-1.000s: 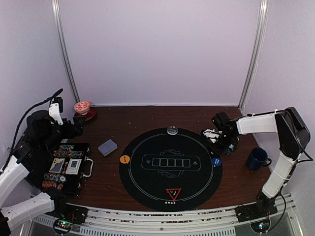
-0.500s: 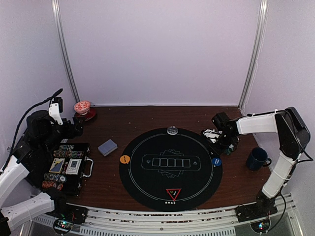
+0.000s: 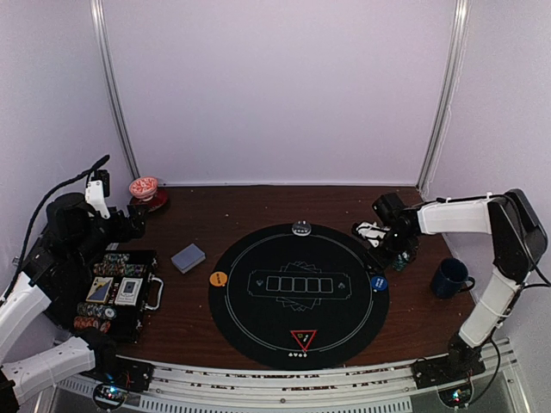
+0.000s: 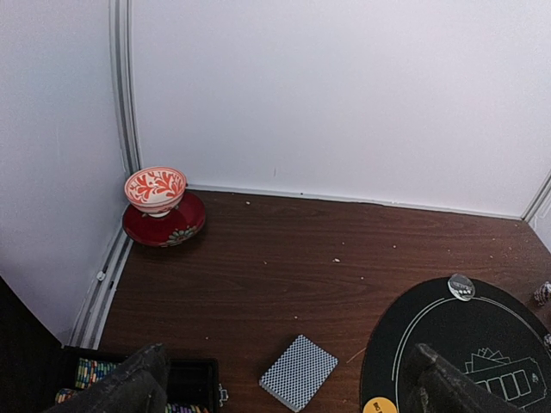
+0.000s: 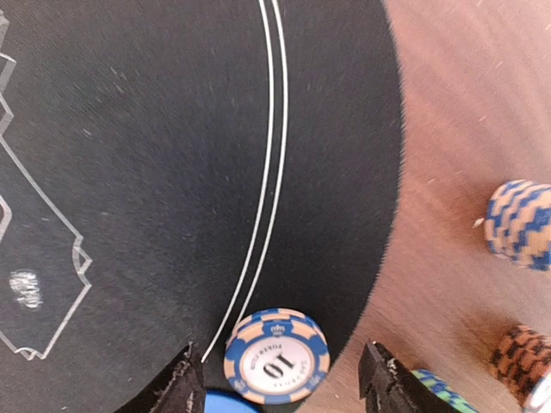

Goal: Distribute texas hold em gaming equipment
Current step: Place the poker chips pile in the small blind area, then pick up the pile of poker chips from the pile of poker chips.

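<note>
Right hand (image 5: 282, 383) widened, clear of the blue chip stack (image 5: 276, 355) (marked 10), left hand (image 4: 288, 387) spread wide.

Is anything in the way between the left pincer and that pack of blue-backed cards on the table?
Nothing visible does. The grey-blue-backed pack of playing cards lies alone on the brown wooden table, in line with the gap of the open left pincer; the black chip case sits off to the side.
</note>
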You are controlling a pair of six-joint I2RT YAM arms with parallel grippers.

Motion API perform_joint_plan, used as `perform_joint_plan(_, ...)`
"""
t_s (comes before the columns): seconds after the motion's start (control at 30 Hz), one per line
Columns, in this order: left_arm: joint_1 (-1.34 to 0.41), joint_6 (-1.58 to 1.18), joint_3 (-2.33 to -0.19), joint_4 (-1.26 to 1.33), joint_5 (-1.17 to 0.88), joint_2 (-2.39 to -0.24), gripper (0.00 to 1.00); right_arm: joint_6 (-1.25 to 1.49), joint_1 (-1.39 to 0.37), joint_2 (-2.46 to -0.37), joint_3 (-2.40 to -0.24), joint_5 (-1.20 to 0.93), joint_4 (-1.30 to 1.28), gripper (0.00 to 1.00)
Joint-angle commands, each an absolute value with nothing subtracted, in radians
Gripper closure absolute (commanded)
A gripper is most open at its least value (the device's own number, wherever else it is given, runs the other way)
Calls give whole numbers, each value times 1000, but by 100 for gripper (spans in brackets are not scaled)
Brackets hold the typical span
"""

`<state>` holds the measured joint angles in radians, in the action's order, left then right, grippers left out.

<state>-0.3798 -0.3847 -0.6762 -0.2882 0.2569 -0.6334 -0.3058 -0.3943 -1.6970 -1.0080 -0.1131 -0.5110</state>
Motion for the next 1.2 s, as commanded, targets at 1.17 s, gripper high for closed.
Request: perform_joint_plan(1.17,-357,-394,-669,-245,250,-622,2,-123,-212,-1849,-1253,-17,-480,27)
